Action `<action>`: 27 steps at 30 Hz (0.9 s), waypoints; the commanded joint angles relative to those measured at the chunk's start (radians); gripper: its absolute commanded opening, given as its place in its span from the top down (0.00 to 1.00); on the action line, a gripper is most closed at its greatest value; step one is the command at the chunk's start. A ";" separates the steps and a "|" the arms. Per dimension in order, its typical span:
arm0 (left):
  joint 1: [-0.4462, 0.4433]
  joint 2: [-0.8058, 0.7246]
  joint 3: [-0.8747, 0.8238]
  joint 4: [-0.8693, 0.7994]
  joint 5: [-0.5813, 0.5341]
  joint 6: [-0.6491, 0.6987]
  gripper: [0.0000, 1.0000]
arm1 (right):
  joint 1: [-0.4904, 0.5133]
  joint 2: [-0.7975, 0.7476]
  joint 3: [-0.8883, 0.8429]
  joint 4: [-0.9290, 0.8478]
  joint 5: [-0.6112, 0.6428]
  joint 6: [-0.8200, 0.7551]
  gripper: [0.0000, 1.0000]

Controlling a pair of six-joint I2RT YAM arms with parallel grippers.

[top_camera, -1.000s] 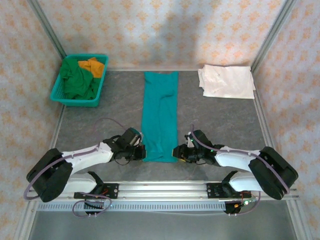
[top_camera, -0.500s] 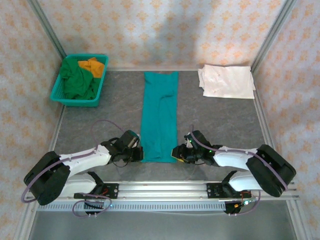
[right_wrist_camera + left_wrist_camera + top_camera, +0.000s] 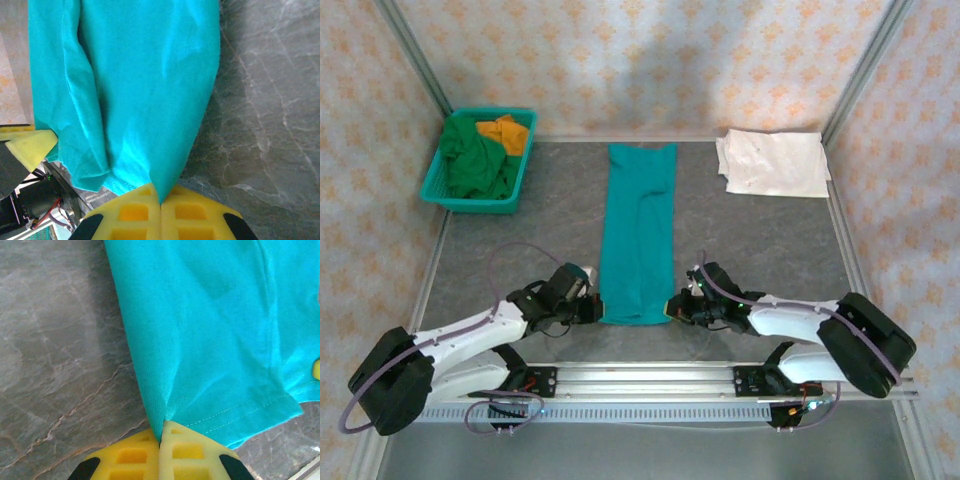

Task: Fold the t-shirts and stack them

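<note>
A teal t-shirt (image 3: 640,230) lies folded into a long narrow strip down the middle of the table. My left gripper (image 3: 592,308) is shut on its near left corner; in the left wrist view the yellow fingers (image 3: 135,455) pinch the teal cloth (image 3: 210,330) at its folded edge. At the near right corner my right gripper (image 3: 674,306) is shut too, its yellow fingers (image 3: 195,217) clamping the teal cloth (image 3: 140,85). A folded white t-shirt (image 3: 773,163) rests at the back right. Dark green (image 3: 475,160) and orange (image 3: 505,130) t-shirts lie crumpled in the basket.
The teal plastic basket (image 3: 438,180) stands at the back left of the grey table (image 3: 770,250). Metal frame posts rise at both back corners, and a rail (image 3: 650,378) runs along the near edge by the arm bases.
The right gripper has closed on the shirt's near right corner. The left arm has swung outward and back, the near left corner staying almost in place.
</note>
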 commanded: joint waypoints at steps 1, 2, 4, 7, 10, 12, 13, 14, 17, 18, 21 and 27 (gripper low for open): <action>-0.019 -0.020 -0.026 -0.086 -0.021 0.022 1.00 | 0.034 -0.043 -0.031 -0.039 0.031 -0.015 1.00; -0.026 -0.027 -0.032 -0.085 -0.020 0.018 1.00 | 0.045 -0.055 -0.036 -0.040 0.036 -0.007 1.00; -0.035 -0.036 -0.035 -0.085 -0.023 0.013 1.00 | 0.053 -0.076 -0.038 -0.047 0.041 0.010 1.00; -0.035 -0.045 0.007 -0.128 -0.048 0.040 1.00 | 0.053 -0.119 -0.014 -0.077 0.075 0.025 1.00; -0.034 -0.038 0.087 -0.167 -0.075 0.073 1.00 | 0.053 -0.133 0.029 -0.113 0.112 0.021 1.00; -0.029 -0.016 0.131 -0.181 -0.076 0.085 1.00 | 0.052 -0.130 0.054 -0.123 0.124 0.020 1.00; -0.024 -0.004 0.150 -0.186 -0.073 0.089 1.00 | 0.048 -0.127 0.071 -0.136 0.126 0.021 1.00; -0.015 0.006 0.163 -0.187 -0.067 0.093 1.00 | 0.044 -0.123 0.092 -0.148 0.125 0.016 1.00; 0.030 0.036 0.195 -0.179 -0.027 0.108 1.00 | 0.022 -0.120 0.148 -0.201 0.134 -0.004 1.00; 0.050 0.043 0.208 -0.183 -0.013 0.112 1.00 | 0.012 -0.120 0.162 -0.215 0.138 -0.010 1.00; 0.104 0.059 0.263 -0.211 0.020 0.140 1.00 | -0.037 -0.104 0.215 -0.247 0.130 -0.041 1.00; 0.204 0.146 0.406 -0.258 0.048 0.252 1.00 | -0.122 0.001 0.354 -0.322 0.139 -0.134 1.00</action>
